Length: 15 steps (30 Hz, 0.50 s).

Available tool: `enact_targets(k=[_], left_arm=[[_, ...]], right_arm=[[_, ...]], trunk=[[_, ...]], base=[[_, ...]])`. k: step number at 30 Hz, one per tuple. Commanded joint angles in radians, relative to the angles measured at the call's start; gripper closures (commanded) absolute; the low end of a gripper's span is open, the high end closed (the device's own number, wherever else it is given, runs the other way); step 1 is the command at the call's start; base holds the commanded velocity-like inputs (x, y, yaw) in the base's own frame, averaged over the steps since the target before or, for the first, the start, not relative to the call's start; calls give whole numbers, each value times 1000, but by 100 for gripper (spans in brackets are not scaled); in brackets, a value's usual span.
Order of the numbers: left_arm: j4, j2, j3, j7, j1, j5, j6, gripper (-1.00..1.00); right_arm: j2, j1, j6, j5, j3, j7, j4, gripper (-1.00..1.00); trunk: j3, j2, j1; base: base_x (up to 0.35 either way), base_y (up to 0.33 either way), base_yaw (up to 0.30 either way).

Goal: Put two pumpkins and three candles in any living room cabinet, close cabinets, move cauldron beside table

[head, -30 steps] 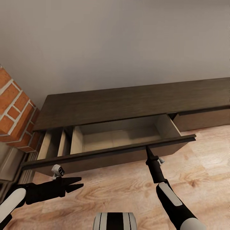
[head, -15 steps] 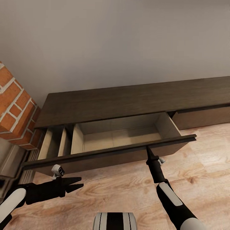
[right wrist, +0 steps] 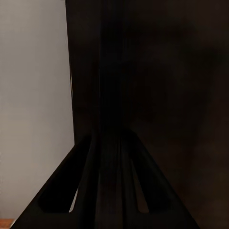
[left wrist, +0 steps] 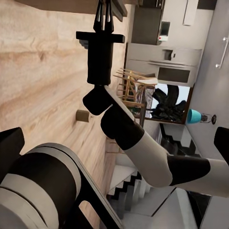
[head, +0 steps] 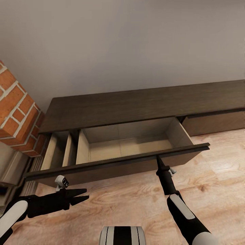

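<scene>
Nearest the robot, above the pale wood-plank floor [head: 211, 177], the left black tool [head: 84, 196] is held with its fingers open on nothing. Further forward, the right black tool [head: 158, 158] is set against the top edge of the pulled-out drawer front [head: 115, 166]; its fingers appear pressed together on that edge, judging by the left wrist view. Beyond, the long low dark-brown wood-grain cabinet [head: 136, 107] is seen with its pale-lined drawer open and bare. Stowing is judged not yet begun; closing and the cauldron remain.
</scene>
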Motion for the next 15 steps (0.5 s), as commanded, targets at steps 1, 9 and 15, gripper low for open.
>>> enact_targets(k=[1,9,15], left_arm=[[1,1,-2,-3,-1,0,3,-100],[1,0,-2,-3,-1,0,3,-100],[1,1,-2,-3,-1,0,3,-100]], right_arm=[[-1,0,-3,-1,91,8,0,100],[-1,0,-3,-1,90,8,0,100],[-1,-1,-3,-2,90,8,1,100]], trunk=[[-1,0,0],[-1,0,0],[-1,0,0]], base=[[-38,0,0],[-61,0,0],[-70,0,0]])
